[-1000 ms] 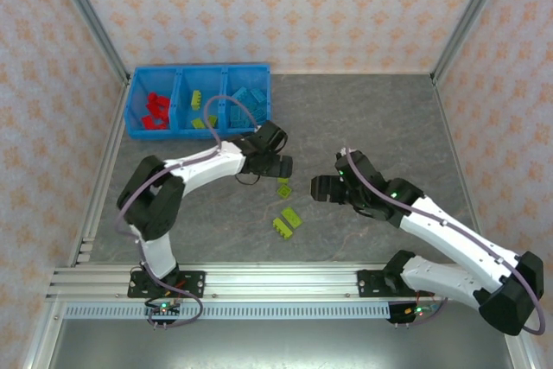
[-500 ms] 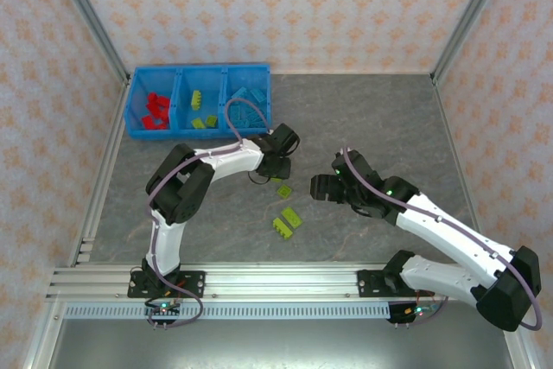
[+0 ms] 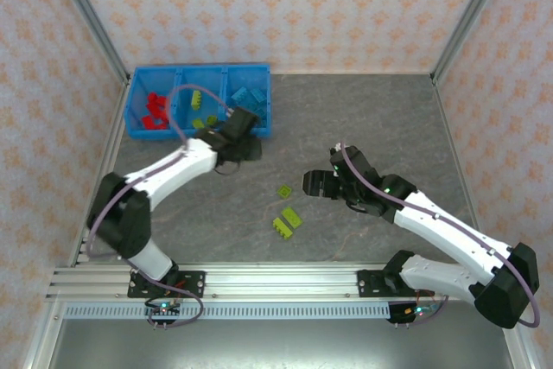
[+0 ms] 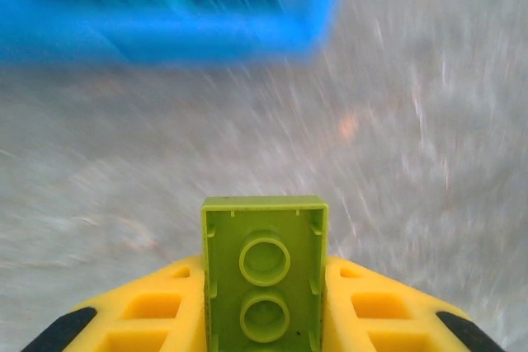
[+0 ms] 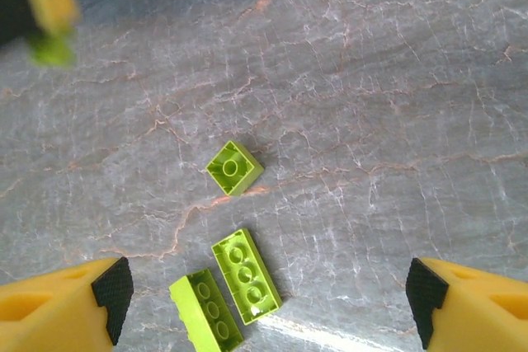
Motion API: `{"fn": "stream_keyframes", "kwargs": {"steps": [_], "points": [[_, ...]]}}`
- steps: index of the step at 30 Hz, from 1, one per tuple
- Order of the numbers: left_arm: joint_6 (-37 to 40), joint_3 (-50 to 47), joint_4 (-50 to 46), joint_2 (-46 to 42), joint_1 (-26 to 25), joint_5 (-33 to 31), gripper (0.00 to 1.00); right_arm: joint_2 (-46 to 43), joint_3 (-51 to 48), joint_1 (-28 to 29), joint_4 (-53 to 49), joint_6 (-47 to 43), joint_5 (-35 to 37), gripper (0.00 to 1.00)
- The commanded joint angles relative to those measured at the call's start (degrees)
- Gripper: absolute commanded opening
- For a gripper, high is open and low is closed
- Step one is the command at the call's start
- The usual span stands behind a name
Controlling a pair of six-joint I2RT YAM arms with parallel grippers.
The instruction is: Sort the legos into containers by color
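Grey marbled tabletop. Note left gripper pinching one lime brick by its end, close to the blue bin. Note right gripper spread wide above three loose lime bricks. Expect possible slippage from the shallow grip, or release into the middle compartment with the lime bricks.

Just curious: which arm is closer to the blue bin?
Left. The left fingers, gripping a green brick, are at the bin's near edge; the right fingers hang open farther off, above three loose green bricks.
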Motion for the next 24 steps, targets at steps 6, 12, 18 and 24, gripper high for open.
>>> {"fn": "stream_keyframes", "kwargs": {"steps": [6, 12, 18, 24], "points": [[3.7, 19.4, -5.6, 9.9, 17.5, -3.6, 0.29, 0.4, 1.8, 0.1, 1.2, 0.4, -0.9, 0.88], [4.1, 44.9, -16.7, 29.8, 22.9, -1.9, 0.40, -3.2, 1.0, 0.1, -1.3, 1.1, 0.3, 0.88], [6.4, 62.0, -25.2, 39.6, 25.0, 1.0, 0.57, -7.5, 0.0, 0.2, -3.3, 2.0, 2.5, 0.89], [2.6, 54.3, -21.3, 30.2, 24.5, 7.3, 0.57, -7.2, 0.1, 0.1, -2.4, 1.9, 3.5, 0.89]]}}
